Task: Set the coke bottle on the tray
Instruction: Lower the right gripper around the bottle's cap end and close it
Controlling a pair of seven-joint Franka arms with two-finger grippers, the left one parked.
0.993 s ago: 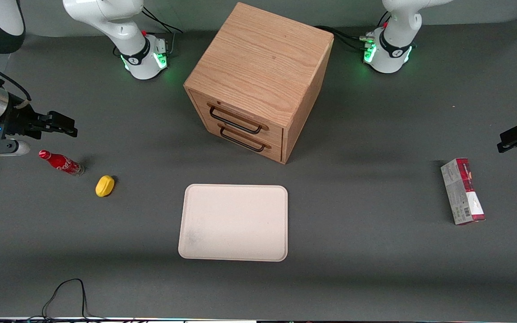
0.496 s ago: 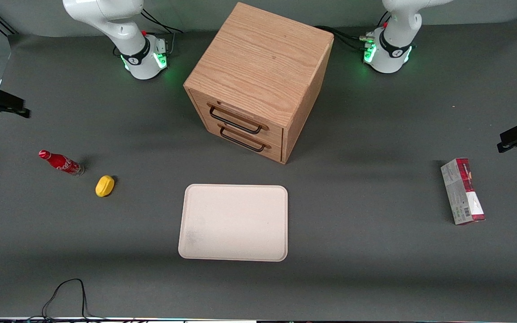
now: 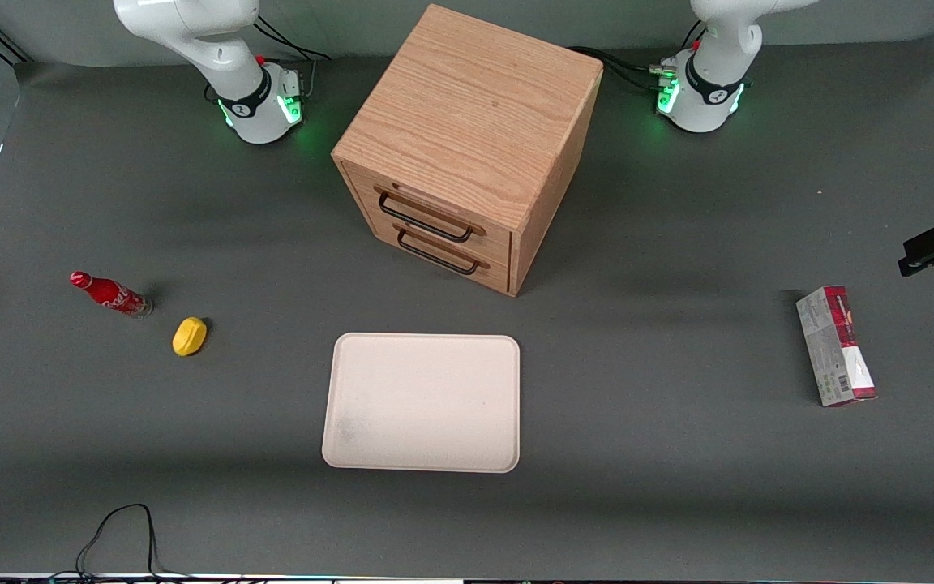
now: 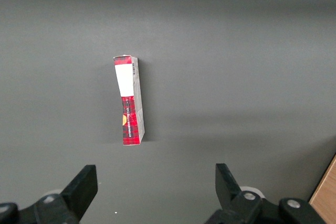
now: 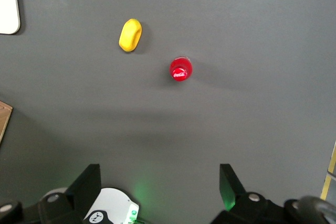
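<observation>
Gripper (image 5: 157, 192) hangs high above the table, jaws spread wide with nothing between them, looking straight down on the coke bottle (image 5: 180, 68). Bottle stands upright on bare grey mat toward the working arm's end of the table (image 3: 109, 293), white script logo on its red body and cap, letters too small to read. Lemon-shaped object (image 3: 189, 336) sits just beside it, apart, at about 4 o'clock in the front view. Tray (image 3: 422, 403) lies flat, nothing on it, well apart from the bottle, open mat all round its rim. Wooden cabinet (image 3: 467, 146) stands at the tray's 12 o'clock. Carton (image 3: 835, 345): red-and-grey, print unreadable.
</observation>
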